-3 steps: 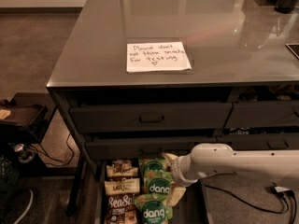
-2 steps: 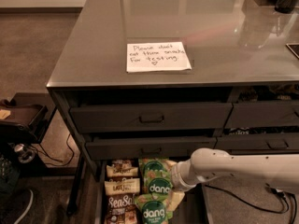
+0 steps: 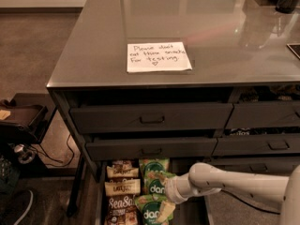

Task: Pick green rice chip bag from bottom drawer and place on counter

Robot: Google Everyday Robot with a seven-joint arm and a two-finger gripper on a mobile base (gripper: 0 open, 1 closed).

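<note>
Lying in the open bottom drawer (image 3: 190,214), three green bags (image 3: 153,167) are ranged in a column just beside three brown bags (image 3: 123,187); bare floor is left along the right wall. The jaws, at the tip of the white arm (image 3: 234,185), are set against the right edge of the middle green bag (image 3: 157,185); they are spread, not pinching. Four drawer fronts (image 3: 151,118) are seen above. One note (image 3: 158,57) is laid near the front edge of the table (image 3: 211,27), with open room around it.

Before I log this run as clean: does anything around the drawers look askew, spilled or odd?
Nothing spilled or damaged. In the bottom drawer, the green rice chip bags lie crumpled and overlapping, unlike the tidy brown bags beside them; the claw sits among the green ones.
</note>
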